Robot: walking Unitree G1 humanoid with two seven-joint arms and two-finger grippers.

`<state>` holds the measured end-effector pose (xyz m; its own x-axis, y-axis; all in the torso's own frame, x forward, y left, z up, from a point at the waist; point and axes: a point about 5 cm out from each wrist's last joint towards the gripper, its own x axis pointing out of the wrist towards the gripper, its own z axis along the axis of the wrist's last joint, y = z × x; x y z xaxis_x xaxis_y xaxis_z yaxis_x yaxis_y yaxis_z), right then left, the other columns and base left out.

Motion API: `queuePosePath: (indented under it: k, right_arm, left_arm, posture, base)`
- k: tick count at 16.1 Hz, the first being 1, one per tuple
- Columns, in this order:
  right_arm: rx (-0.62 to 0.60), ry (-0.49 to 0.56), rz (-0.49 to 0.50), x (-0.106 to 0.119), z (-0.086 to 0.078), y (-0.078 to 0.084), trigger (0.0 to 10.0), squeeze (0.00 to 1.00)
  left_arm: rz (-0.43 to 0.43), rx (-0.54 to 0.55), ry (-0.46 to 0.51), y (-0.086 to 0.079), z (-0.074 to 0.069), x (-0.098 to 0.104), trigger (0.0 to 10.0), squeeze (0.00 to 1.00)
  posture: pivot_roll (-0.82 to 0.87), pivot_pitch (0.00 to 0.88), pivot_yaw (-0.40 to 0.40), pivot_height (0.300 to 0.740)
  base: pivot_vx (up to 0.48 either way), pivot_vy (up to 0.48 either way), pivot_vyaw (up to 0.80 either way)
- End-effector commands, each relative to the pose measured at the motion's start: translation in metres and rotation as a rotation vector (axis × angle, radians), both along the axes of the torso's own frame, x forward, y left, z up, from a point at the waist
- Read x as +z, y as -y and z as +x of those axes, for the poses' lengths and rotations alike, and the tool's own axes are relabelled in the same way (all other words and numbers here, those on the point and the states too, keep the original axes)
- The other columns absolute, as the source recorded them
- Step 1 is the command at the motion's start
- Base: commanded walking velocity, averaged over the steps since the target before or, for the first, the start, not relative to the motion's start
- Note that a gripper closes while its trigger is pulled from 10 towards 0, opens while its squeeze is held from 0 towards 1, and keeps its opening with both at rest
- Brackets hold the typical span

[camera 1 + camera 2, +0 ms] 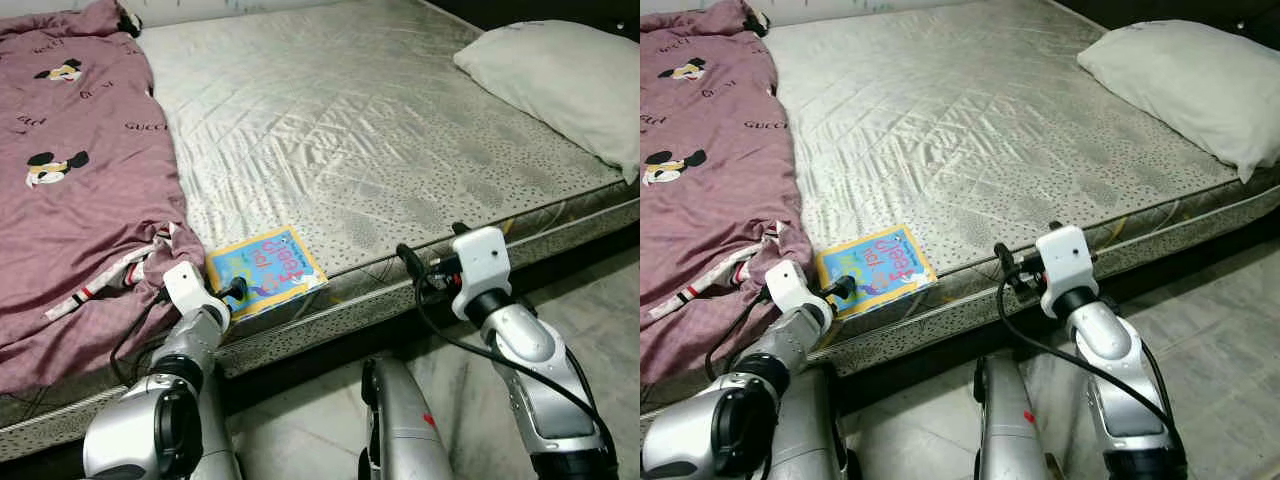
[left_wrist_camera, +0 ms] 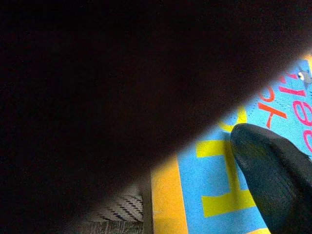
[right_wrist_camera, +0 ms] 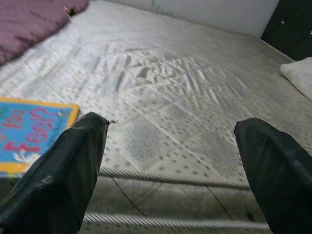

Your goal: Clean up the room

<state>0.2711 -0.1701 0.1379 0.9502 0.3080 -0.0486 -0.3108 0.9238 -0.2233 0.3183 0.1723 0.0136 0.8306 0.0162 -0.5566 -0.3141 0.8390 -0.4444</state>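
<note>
A colourful children's book [image 1: 265,268] with a blue cover and yellow border lies at the front edge of the bare mattress [image 1: 350,130]. My left gripper [image 1: 236,290] is at the book's left edge, touching it; the left wrist view shows the cover [image 2: 214,195] up close, half hidden by a dark shape. My right gripper [image 1: 420,270] hovers open at the mattress edge to the right of the book, nothing between its fingers [image 3: 63,165]. A purple printed blanket [image 1: 80,180] is heaped over the bed's left side, right next to the book.
A white pillow [image 1: 570,75] lies at the far right corner of the bed. The grey tiled floor [image 1: 600,310] runs along the bed's front and right. The mattress rim [image 3: 170,178] is just below my right gripper.
</note>
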Motion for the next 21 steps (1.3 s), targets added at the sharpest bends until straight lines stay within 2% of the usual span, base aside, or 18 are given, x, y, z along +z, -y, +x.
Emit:
queuePosePath:
  k: [1, 2, 3, 4, 7, 9, 10, 13, 15, 17, 18, 19, 21]
  right_arm:
    - [0.006, 0.023, 0.031, 0.011, -0.001, 0.000, 10.0, 0.00]
    - [0.021, 0.016, 0.038, 0.012, -0.008, -0.002, 10.0, 0.00]
    - [0.029, 0.009, 0.045, 0.011, -0.013, -0.003, 10.0, 0.00]
    - [0.040, -0.025, 0.044, 0.003, -0.022, -0.006, 10.0, 0.00]
    - [0.030, -0.064, 0.041, -0.002, -0.037, -0.007, 10.0, 0.00]
    - [0.011, -0.086, 0.034, -0.002, -0.045, -0.004, 10.0, 0.00]
    - [-0.004, -0.097, 0.028, -0.001, -0.050, 0.000, 10.0, 0.00]
    - [-0.014, -0.108, 0.019, 0.000, -0.056, 0.003, 10.0, 0.00]
    - [-0.025, -0.110, 0.012, 0.002, -0.057, 0.003, 10.0, 0.00]
    - [-0.035, -0.107, 0.008, 0.003, -0.056, 0.004, 10.0, 0.00]
    - [-0.039, -0.104, 0.005, 0.004, -0.055, 0.005, 10.0, 0.00]
    - [-0.039, -0.103, 0.004, 0.004, -0.054, 0.004, 10.0, 0.00]
    - [-0.036, -0.096, 0.004, 0.005, -0.050, 0.003, 10.0, 0.00]
  left_arm:
    - [0.003, -0.010, -0.018, 0.002, 0.000, -0.001, 8.8, 0.00]
    - [0.006, -0.004, -0.001, 0.000, 0.004, 0.004, 3.7, 0.00]
    - [0.005, -0.010, 0.001, 0.001, 0.005, 0.005, 2.9, 0.00]
    - [-0.002, -0.010, 0.014, 0.000, 0.005, 0.006, 0.0, 0.00]
    - [-0.027, -0.015, 0.027, -0.002, 0.000, 0.000, 0.0, 0.00]
    - [-0.089, 0.017, 0.039, -0.004, -0.004, -0.003, 0.0, 0.00]
    - [-0.085, 0.014, 0.052, -0.005, -0.001, 0.000, 0.0, 0.00]
    - [-0.091, -0.003, 0.103, -0.002, 0.009, 0.012, 0.0, 0.00]
    - [-0.111, -0.033, 0.178, 0.004, 0.026, 0.032, 0.0, 0.00]
    - [-0.123, -0.044, 0.232, 0.008, 0.035, 0.045, 0.0, 0.00]
    - [-0.120, -0.050, 0.259, 0.009, 0.040, 0.053, 0.9, 0.00]
    - [-0.113, -0.064, 0.269, 0.010, 0.044, 0.058, 2.5, 0.00]
    - [-0.101, -0.062, 0.276, 0.010, 0.048, 0.064, 2.5, 0.00]
  posture:
    - [-0.28, 0.007, -0.013, 0.533]
    - [-0.28, 0.018, -0.017, 0.533]
    - [-0.28, 0.037, -0.019, 0.533]
    - [-0.28, 0.054, -0.023, 0.533]
    - [-0.27, 0.103, -0.028, 0.533]
    - [-0.29, 0.145, -0.034, 0.533]
    - [-0.29, 0.159, -0.036, 0.533]
    - [-0.31, 0.174, -0.036, 0.533]
    - [-0.32, 0.180, -0.033, 0.533]
    - [-0.32, 0.176, -0.031, 0.533]
    - [-0.33, 0.172, -0.030, 0.533]
    - [-0.32, 0.170, -0.030, 0.533]
    - [-0.32, 0.161, -0.026, 0.533]
  base:
    - [0.000, 0.000, 0.00]
    - [0.000, 0.000, 0.00]
    - [0.000, 0.000, 0.00]
    - [0.000, 0.000, 0.00]
    - [0.000, 0.000, 0.00]
    - [0.000, 0.000, 0.00]
    - [0.000, 0.000, 0.00]
    - [0.000, 0.000, 0.00]
    - [0.000, 0.000, 0.00]
    - [0.000, 0.000, 0.00]
    - [0.000, 0.000, 0.00]
    - [0.000, 0.000, 0.00]
    - [0.000, 0.000, 0.00]
